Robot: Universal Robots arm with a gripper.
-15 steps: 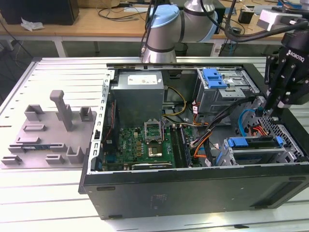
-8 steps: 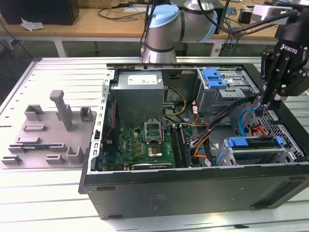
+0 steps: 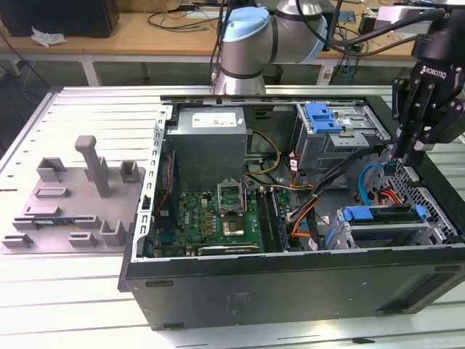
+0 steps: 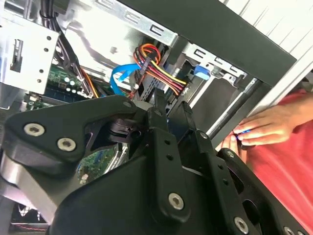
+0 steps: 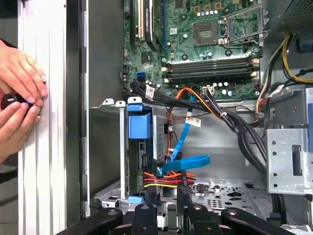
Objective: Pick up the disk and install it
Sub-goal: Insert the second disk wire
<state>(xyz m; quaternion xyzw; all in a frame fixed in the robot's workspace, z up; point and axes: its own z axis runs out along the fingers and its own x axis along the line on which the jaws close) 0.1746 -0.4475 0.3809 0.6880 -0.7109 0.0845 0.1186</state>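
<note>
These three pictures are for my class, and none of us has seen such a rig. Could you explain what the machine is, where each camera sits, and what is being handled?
The exterior view shows a robot arm reaching into an open computer case lying on a metal table. Its black gripper hangs above the drive bay, where the disk sits in its blue carrier. A grey slotted fixture lies beside the case. Both wrist views come from cameras on the arm, looking past the gripper at cables and the motherboard. A person's hands rest outside the case.

A lab: slotted metal workbench (image 3: 87, 109), opened computer case (image 3: 290, 269), cable-strewn desk (image 3: 145, 33)
</note>
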